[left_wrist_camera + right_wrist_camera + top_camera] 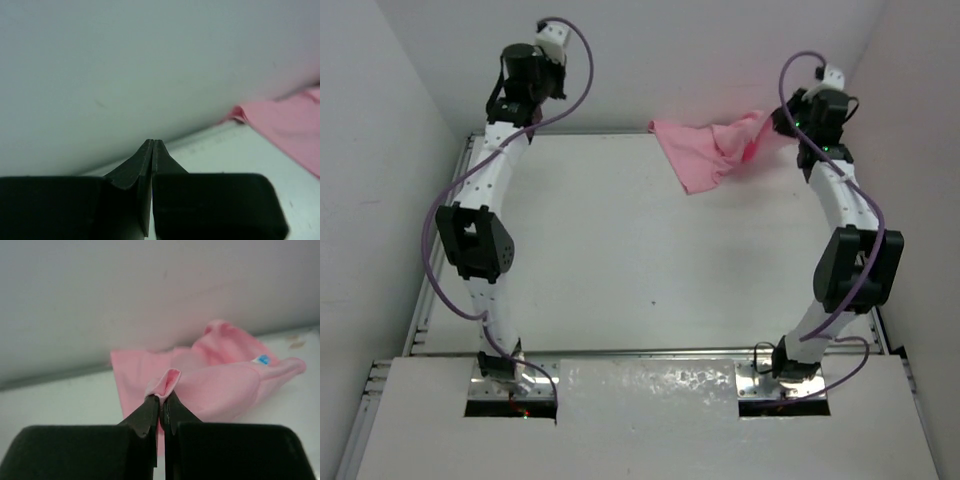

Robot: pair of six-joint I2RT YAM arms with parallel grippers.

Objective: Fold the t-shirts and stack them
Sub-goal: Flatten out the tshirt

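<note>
Top view, shirt: The pink t-shirt lies bunched up at the far right corner of the desk. It is not flat and not folded.
Top view, right arm: My right arm reaches out to that corner. One bit of the shirt is lifted up toward its end. I think I hold it this way so I can pull the cloth to the middle, where there is room to spread it.
Top view, left arm: My left arm is raised high at the far left corner, well apart from the shirt. I think it is on the move to help with the shirt.
Left wrist view, left tool: The left tool has its two fingers pressed together with nothing between them. It points at the back wall.
Left wrist view, shirt: Only a pink edge shows at the far right, well apart from this tool.
Right wrist view, right tool: The right tool is clamped on a small fold of pink cloth that pokes up between its tips.
Right wrist view, shirt: The rest of the shirt sits crumpled behind the tool, near the wall. A small blue tag shows on its right side.
How far along: Folding has not begun, I think.
Watch out: The pinch is small, so the cloth may slip out when I pull.
</note>
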